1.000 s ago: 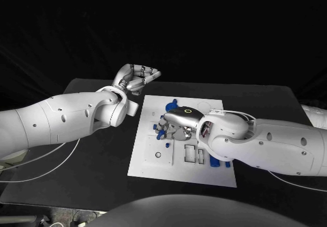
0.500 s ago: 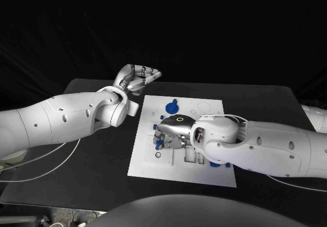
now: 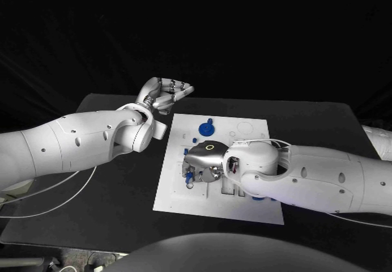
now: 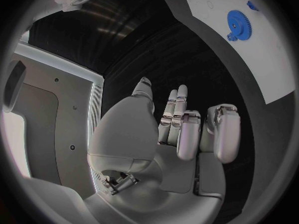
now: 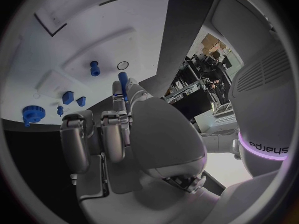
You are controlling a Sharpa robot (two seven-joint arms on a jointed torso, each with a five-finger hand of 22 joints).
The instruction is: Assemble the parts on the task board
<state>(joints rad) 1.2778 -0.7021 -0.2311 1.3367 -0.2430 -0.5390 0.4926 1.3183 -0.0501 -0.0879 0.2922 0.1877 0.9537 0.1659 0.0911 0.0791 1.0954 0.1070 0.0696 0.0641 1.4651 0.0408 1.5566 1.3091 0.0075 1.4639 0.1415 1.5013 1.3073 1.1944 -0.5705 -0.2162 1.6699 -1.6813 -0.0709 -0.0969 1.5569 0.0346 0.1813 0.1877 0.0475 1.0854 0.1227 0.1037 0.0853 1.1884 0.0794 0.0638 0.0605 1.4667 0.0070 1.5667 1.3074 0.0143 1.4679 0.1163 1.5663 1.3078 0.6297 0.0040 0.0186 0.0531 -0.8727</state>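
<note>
Looking down from the head camera, you see the white task board [image 3: 184,195] lying in the middle of the black surface [image 3: 106,226], with your right hand [image 3: 204,164] low over its left-middle area. In the right wrist view that hand [image 5: 118,129] pinches a slim blue peg [image 5: 123,79] between the thumb and a fingertip, the peg's free end pointing at the board [image 5: 74,45] close to a small round hole [image 5: 122,65]. A short blue stud [image 5: 94,67] stands beside that hole. Nearer the board's edge you can make out two small blue blocks [image 5: 68,98] side by side, and a blue gear [image 5: 34,113] with a tiny blue piece [image 5: 60,110] next to it.

Your left hand [image 3: 166,92] hovers off the board, above the surface beyond the board's far-left corner. Its fingers [image 4: 187,129] are curled in toward the palm with nothing between them. From the left wrist camera the blue gear [image 4: 236,21] shows on the board's corner [image 4: 268,59], well apart from that hand [image 4: 168,139].

In the head view the gear [image 3: 207,127] sits near the far edge of the board, and rectangular cut-outs [image 3: 229,184] lie beside your right arm.
</note>
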